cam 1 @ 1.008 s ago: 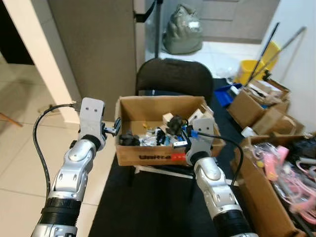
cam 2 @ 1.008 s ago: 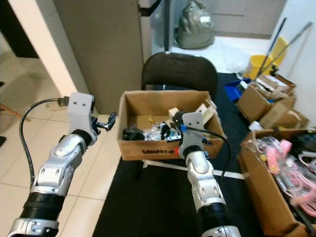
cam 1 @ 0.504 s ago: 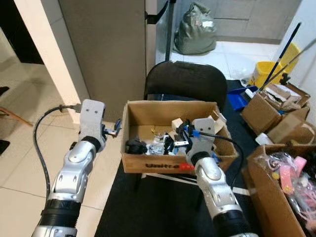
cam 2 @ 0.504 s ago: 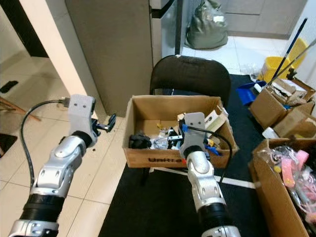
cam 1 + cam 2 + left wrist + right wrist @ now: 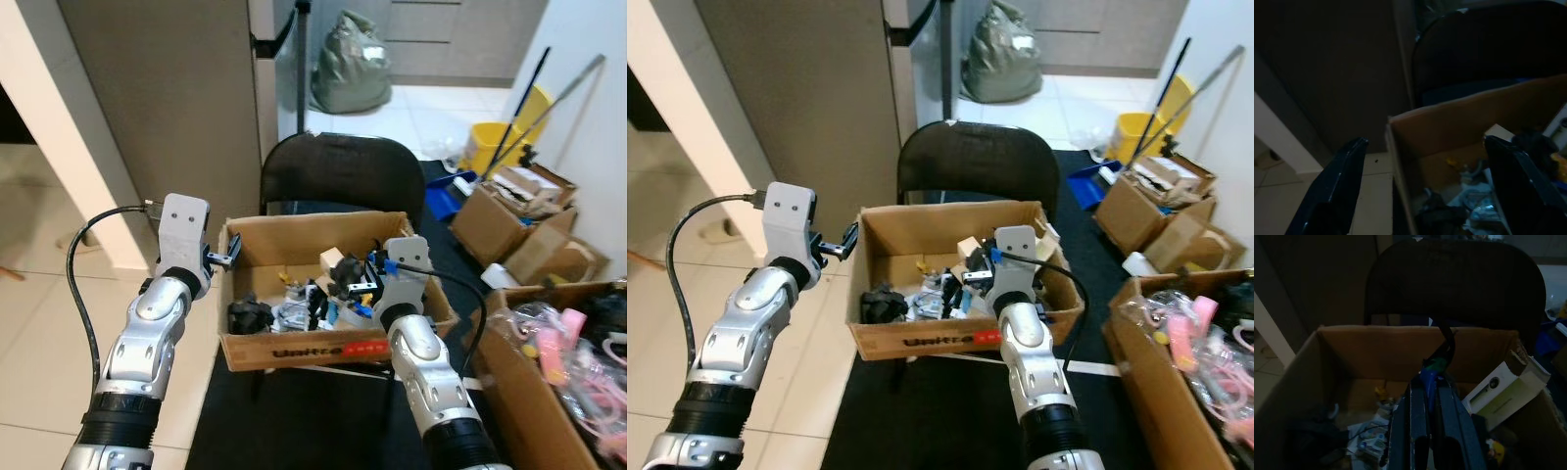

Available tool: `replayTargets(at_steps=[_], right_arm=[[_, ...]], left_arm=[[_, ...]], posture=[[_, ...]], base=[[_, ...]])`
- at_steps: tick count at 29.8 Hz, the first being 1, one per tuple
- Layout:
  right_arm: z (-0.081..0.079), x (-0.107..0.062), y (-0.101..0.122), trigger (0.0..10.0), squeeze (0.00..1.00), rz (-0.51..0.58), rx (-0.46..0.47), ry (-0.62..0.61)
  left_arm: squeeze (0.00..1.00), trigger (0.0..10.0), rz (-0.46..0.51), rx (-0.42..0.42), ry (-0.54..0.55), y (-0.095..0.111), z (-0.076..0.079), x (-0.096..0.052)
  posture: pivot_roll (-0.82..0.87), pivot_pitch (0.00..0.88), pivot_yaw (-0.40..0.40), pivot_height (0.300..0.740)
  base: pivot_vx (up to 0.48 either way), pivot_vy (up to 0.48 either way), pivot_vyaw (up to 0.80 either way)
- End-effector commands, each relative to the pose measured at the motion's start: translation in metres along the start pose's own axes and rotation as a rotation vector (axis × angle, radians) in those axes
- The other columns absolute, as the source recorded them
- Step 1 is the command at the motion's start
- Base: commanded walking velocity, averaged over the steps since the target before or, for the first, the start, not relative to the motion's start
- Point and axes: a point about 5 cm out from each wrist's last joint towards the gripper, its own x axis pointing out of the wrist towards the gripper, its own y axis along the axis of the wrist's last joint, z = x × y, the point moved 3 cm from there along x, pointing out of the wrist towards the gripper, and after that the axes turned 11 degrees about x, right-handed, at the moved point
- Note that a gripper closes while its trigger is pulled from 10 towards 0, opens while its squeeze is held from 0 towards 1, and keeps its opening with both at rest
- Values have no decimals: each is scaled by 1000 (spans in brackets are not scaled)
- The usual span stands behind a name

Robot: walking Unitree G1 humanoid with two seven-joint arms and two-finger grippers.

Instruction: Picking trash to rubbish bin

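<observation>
Small blue-green scrap of trash, black strip curling off its top, pinched between closed fingers of right gripper, held directly above open cardboard box serving as bin; long axis roughly in line with the fingers, pointing toward the box's far wall. Box resting on black chair, already holding black lump, wrappers, white carton. Left gripper with fingers spread wide, empty, just outside the box's left wall. Release likely needs only opening, straight down
</observation>
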Motion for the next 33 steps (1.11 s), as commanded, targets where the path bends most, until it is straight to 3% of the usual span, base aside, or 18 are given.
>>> replayTargets(at_steps=[1, 33], right_arm=[[2, -1, -1, 10000, 0, -3, 9, -13], [5, 1, 1, 10000, 0, 3, 7, -22]], left_arm=[[0, 10000, -16, 2, -3, -4, 0, -1], [0, 10000, 9, -4, -34, 3, 6, 0]], posture=[[37, 106, 49, 740], [37, 98, 45, 740]], base=[[255, 0, 0], [239, 0, 0]])
